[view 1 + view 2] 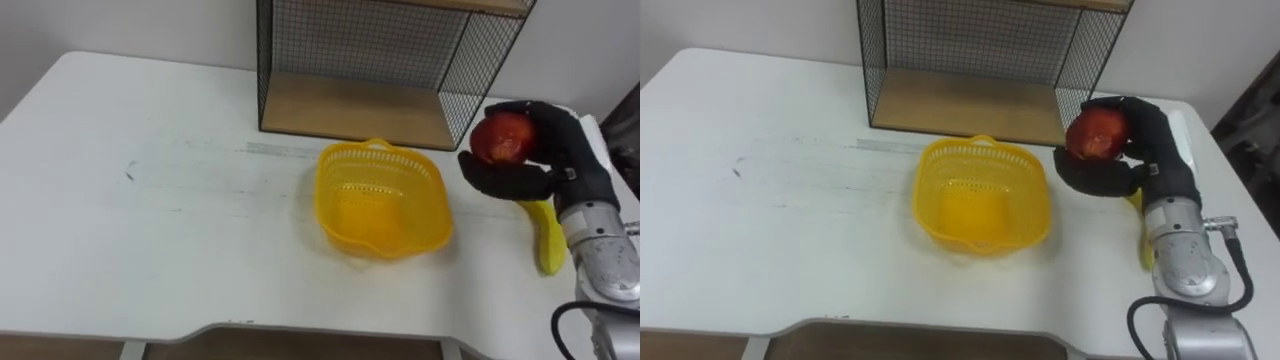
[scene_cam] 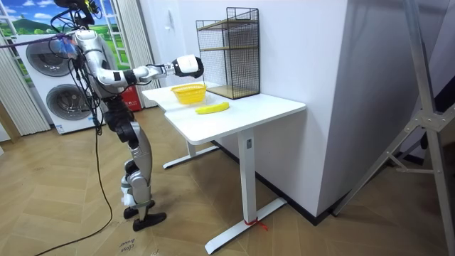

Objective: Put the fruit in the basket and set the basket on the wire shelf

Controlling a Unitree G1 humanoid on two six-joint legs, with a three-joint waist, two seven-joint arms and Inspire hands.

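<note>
My right hand is shut on a red apple, held above the table just right of the yellow basket. The basket sits empty on the white table in front of the wire shelf. A yellow banana lies on the table under my right wrist, partly hidden by the arm. In the room view I stand at the table's long front side with the right hand raised over the basket, the banana beside it.
The wire shelf has a wooden bottom board and a higher board, and stands at the table's back edge. The white table stretches wide to the left. Washing machines stand behind me.
</note>
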